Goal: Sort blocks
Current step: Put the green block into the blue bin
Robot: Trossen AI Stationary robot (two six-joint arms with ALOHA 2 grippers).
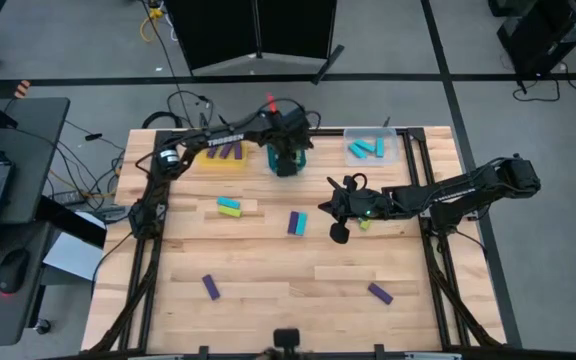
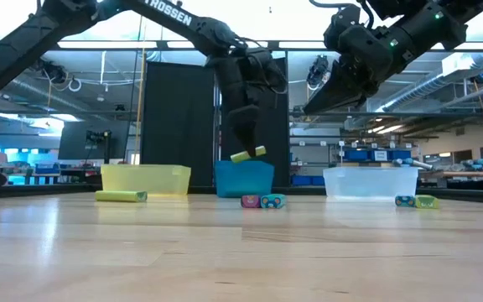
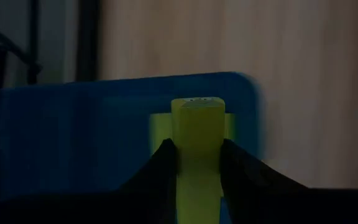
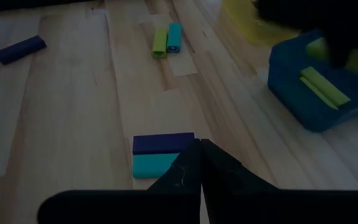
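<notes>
Hanging over the blue bin [image 2: 244,178] is a lime block [image 2: 248,154], pinched tight in the left gripper [image 3: 197,163]. More lime blocks [image 4: 324,86] lie inside that bin. The right gripper [image 4: 200,163] is closed, holds nothing, and floats above a purple block [image 4: 163,142] touching a cyan block [image 4: 155,164].

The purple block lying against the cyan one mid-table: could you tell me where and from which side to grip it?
Come straight down from above and pinch the purple block by its two short ends. It lies flat with one long side touching the cyan block, leaving no finger room there; both ends are free.
</notes>
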